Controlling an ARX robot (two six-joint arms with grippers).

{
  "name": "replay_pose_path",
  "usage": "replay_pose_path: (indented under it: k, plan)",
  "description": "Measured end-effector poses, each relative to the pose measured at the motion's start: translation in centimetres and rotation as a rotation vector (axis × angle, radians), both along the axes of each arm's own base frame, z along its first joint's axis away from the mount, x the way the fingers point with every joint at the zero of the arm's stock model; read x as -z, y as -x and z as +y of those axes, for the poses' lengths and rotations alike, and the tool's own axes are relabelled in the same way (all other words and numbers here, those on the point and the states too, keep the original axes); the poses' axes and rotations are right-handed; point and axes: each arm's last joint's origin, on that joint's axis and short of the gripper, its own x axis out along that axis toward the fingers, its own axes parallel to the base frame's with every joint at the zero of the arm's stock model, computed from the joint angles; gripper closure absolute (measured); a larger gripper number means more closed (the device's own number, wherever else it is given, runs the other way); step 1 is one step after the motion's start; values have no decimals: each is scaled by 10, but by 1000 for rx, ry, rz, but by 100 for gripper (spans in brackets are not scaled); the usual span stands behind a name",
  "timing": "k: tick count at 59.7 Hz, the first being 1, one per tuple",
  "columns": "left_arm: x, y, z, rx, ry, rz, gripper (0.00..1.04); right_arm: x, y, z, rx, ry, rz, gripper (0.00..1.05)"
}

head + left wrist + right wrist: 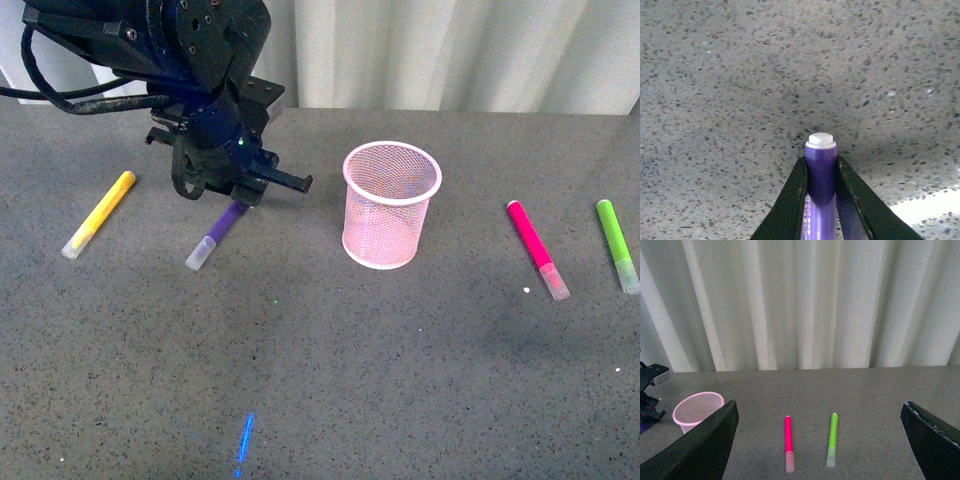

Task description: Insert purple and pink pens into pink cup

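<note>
My left gripper [232, 196] is shut on the purple pen [217, 235], left of the pink cup [390, 205]; the pen's clear cap end points toward the table's front. In the left wrist view both black fingers [790, 200] press the purple pen [820, 185] at its barrel, its white end toward the table's back. The pink pen [536, 249] lies flat to the right of the cup. My right gripper [820, 440] stands open and high, with the pink pen [788, 437] and the pink cup [697, 410] seen beyond it.
A yellow marker [100, 213] lies at the far left. A lime green marker [617, 245] lies near the right edge, beside the pink pen. White curtains [800, 305] hang behind the grey speckled table [400, 380].
</note>
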Motion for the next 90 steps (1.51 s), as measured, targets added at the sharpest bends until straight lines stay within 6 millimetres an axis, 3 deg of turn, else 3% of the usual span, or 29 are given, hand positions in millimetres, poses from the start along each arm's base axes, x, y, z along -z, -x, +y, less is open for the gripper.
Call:
replay_pose_path:
  k: [34, 38, 49, 55, 80, 90]
  plan:
    - [-11, 5, 23, -60, 48, -76, 93, 0, 0, 0, 0, 0, 0, 7]
    - [-24, 5, 29, -106, 99, -127, 93, 0, 0, 0, 0, 0, 0, 7]
    - [-91, 9, 38, -202, 253, -363, 93, 0, 0, 0, 0, 0, 0, 7]
    - [-116, 18, 40, -229, 320, -454, 93, 0, 0, 0, 0, 0, 0, 7]
    - [-187, 67, 60, -333, 595, -723, 93, 0, 0, 0, 0, 0, 0, 7]
    - [-205, 91, 58, -334, 689, -796, 93, 0, 0, 0, 0, 0, 0, 7]
